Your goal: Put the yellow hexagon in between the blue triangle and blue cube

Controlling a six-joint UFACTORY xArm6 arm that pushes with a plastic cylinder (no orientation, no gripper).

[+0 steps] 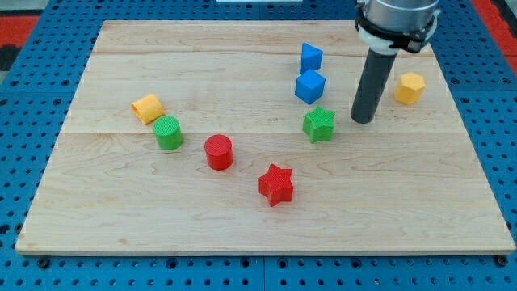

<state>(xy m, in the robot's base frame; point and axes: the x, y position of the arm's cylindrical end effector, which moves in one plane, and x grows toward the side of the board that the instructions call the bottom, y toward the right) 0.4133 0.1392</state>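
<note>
On the wooden board (242, 210), your rod ends in my tip (363, 121), touching nothing. The blue cube (310, 86) and blue triangle (311, 56) sit to its left; the yellow hexagon (409, 87) lies near its upper right.

A pale wooden board (242, 202), made of planks with grain running across the view, fills most of the frame under even, soft light. Around the board on every side lies a blue perforated surface (32, 267) with a regular grid of holes. Beyond the board's top-left corner, a red patch (20, 20) shows.
</note>
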